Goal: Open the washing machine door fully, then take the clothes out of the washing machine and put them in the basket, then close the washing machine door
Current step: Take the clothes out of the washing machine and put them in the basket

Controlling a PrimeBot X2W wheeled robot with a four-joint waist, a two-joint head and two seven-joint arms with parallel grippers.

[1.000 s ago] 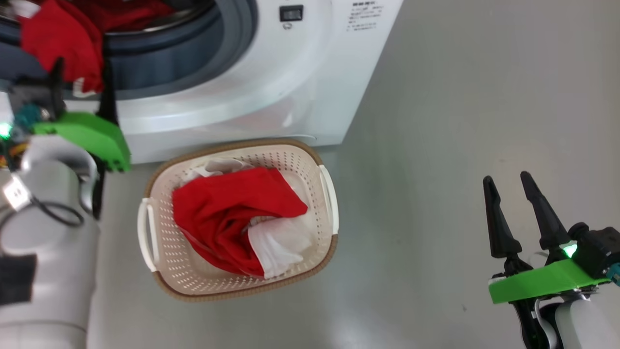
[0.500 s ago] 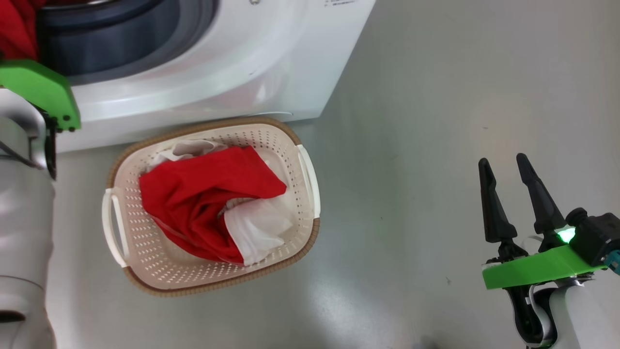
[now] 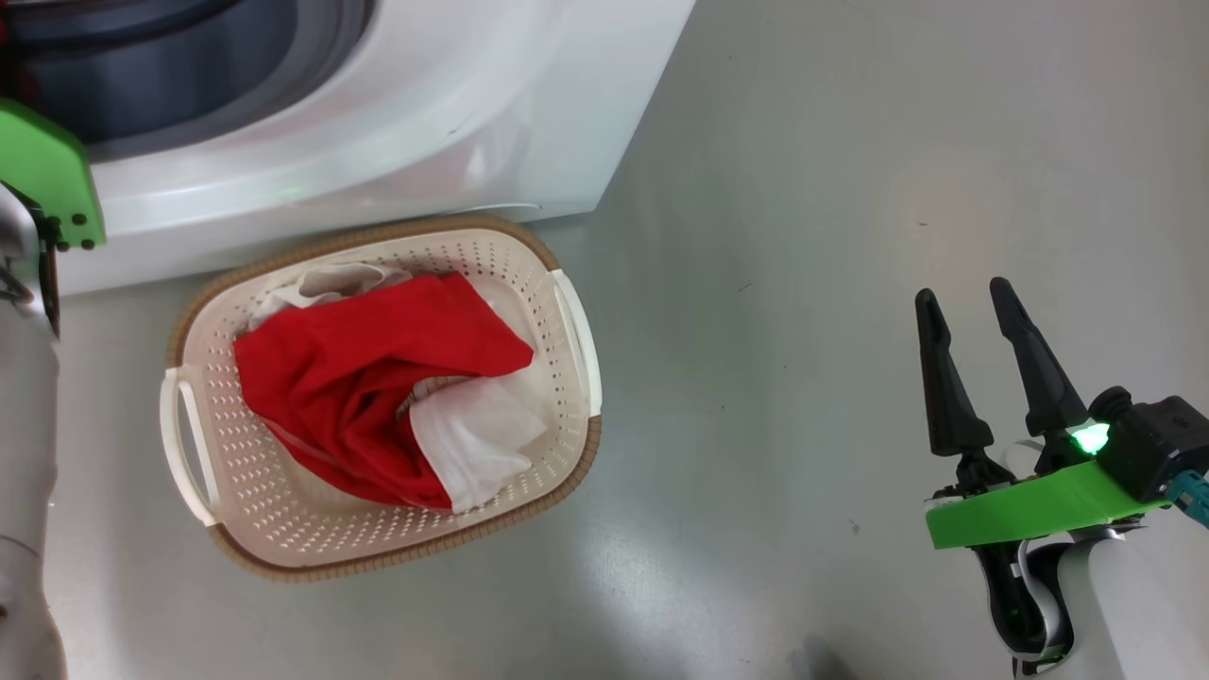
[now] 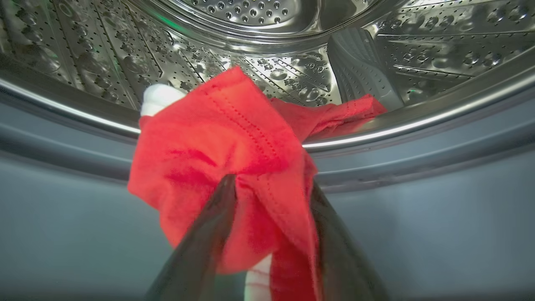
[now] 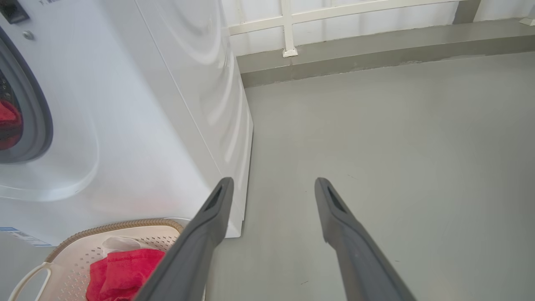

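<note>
- Upper left: left gripper (image 4: 271, 184), jaws closing on red clothes (image 4: 217, 142).
- Lower right: right gripper (image 3: 961, 291), jaws parted, empty.
- Centre-left: basket (image 3: 397, 557) with clothes inside.

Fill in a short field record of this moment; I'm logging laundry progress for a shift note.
left hand: closing on a red garment at the drum mouth
right hand: open, empty, over the floor
basket: on the floor just in front of the washing machine
basket contents: red and white clothes
garment tail: trails back over the drum lip
</note>
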